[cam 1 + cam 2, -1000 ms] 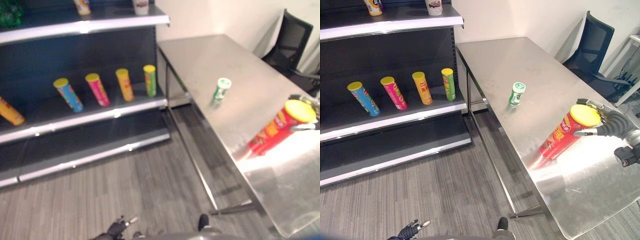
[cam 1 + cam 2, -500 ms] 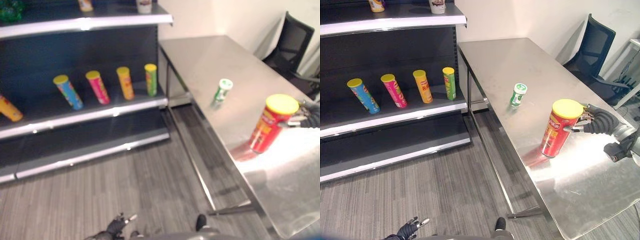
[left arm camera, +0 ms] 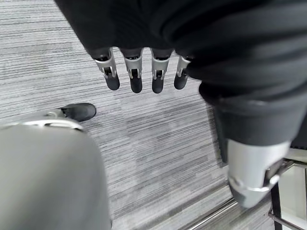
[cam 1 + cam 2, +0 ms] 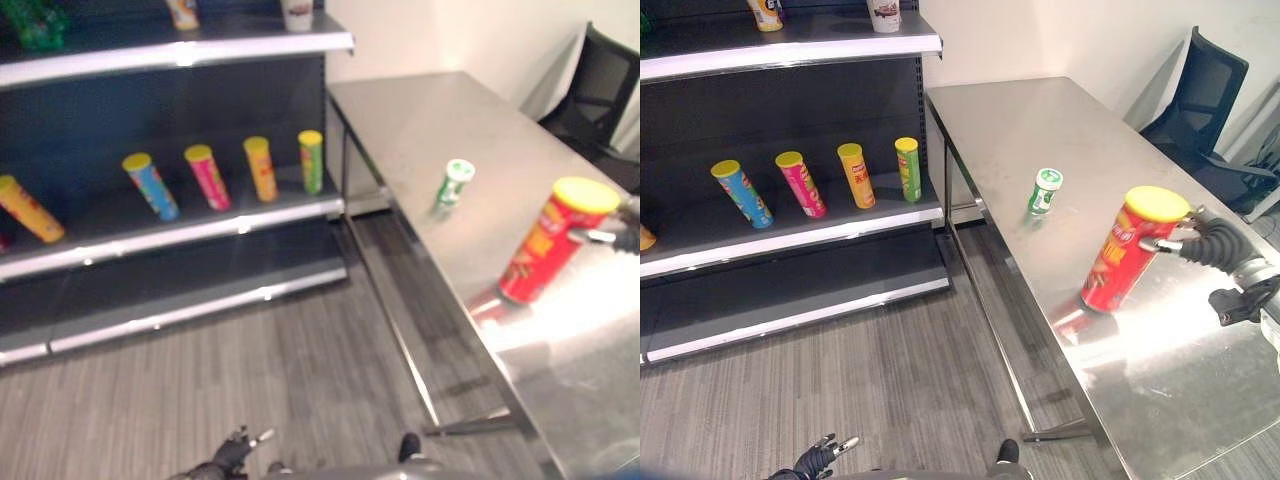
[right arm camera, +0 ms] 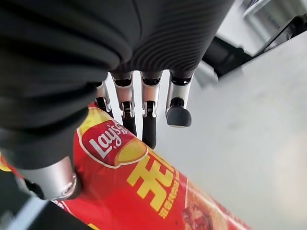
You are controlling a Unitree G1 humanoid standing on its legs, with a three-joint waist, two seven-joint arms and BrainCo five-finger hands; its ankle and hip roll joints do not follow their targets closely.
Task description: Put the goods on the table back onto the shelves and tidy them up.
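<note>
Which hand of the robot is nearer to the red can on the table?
The right hand: its fingers and thumb are round the top of the red can. The left hand hangs open low over the floor, far from it.

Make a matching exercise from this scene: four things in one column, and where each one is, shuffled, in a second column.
Things:
1. red can
2. small green can
3. blue can
4. left hand

Places:
A. standing on the middle shelf
B. low over the floor
C. upright on the table, at the right hand
D. alone, mid-table

Pairs: 1-C, 2-D, 3-A, 4-B
</note>
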